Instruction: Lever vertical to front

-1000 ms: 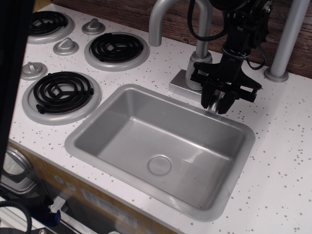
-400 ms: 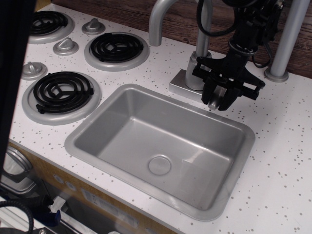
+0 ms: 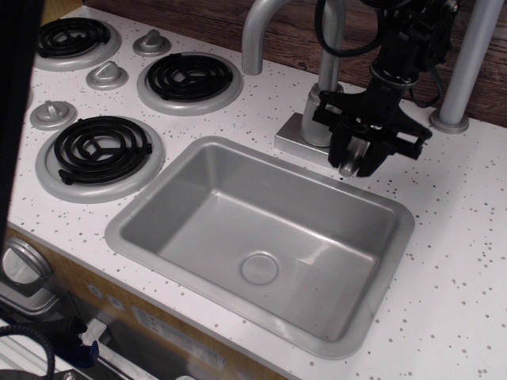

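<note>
The lever [image 3: 347, 167] is a short silver-grey handle at the right side of the faucet base [image 3: 295, 133]. Only its rounded tip shows, poking down and forward between the black fingers, just over the sink's back rim. My gripper [image 3: 355, 164] hangs from above with its fingers closed around that tip. The rest of the lever and its pivot are hidden behind the gripper body.
The grey sink basin [image 3: 119, 231] lies directly in front and below. The tall curved spout [image 3: 260, 32] rises to the left of the gripper. A grey post [image 3: 467, 63] stands at the right back. Black stove burners [image 3: 101, 149] and silver knobs [image 3: 106, 75] lie at the left.
The gripper with the lever tip has shifted slightly up since a second ago. It has barely moved in the last half second.
</note>
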`<action>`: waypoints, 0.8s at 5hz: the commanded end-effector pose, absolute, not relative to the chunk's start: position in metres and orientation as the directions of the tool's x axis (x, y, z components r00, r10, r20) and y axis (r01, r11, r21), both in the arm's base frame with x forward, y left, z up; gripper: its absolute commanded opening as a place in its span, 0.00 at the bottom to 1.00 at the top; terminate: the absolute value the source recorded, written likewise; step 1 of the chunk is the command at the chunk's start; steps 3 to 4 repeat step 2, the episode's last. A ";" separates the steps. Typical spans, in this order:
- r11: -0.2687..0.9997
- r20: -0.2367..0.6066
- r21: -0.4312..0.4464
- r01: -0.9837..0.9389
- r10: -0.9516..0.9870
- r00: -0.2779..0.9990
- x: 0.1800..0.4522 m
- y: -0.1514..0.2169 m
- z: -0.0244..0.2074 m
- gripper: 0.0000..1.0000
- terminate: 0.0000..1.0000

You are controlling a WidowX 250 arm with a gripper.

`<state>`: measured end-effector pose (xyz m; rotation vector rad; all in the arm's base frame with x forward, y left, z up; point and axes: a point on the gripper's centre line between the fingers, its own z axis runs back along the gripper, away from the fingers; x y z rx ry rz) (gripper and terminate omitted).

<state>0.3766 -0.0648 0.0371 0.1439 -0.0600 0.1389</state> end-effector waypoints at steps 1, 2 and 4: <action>0.975 0.187 0.140 -0.174 0.146 0.971 0.383 -0.073 0.101 1.00 0.00; 0.969 0.165 0.168 -0.180 0.152 0.975 0.383 -0.074 0.114 1.00 1.00; 0.969 0.165 0.168 -0.180 0.152 0.975 0.383 -0.074 0.114 1.00 1.00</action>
